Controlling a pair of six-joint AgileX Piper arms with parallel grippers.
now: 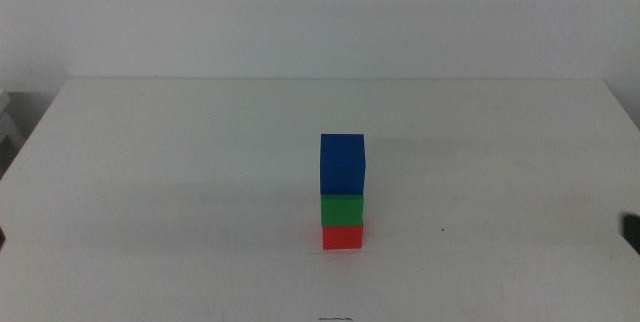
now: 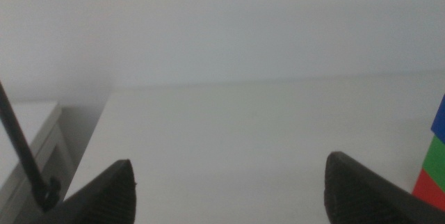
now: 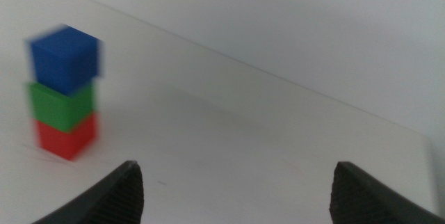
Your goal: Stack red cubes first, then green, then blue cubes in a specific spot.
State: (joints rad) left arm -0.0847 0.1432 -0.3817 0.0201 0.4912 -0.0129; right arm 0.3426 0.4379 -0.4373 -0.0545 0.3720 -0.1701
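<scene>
Brightness: we see even, soft, rather dim light in all three views; the white table (image 1: 200, 162) looks greyish
Shadows: only a faint, soft shadow on the table beside the stack in the middle view
Glare: we find no hard reflections
Middle view: sharp; the blue cube (image 1: 343, 164), green cube (image 1: 342, 209) and red cube (image 1: 342, 236) have clean edges
Right wrist view: the stack is smeared sideways by motion blur; jaws soft
Left wrist view: hazy, low contrast; the near jaws are out of focus
</scene>
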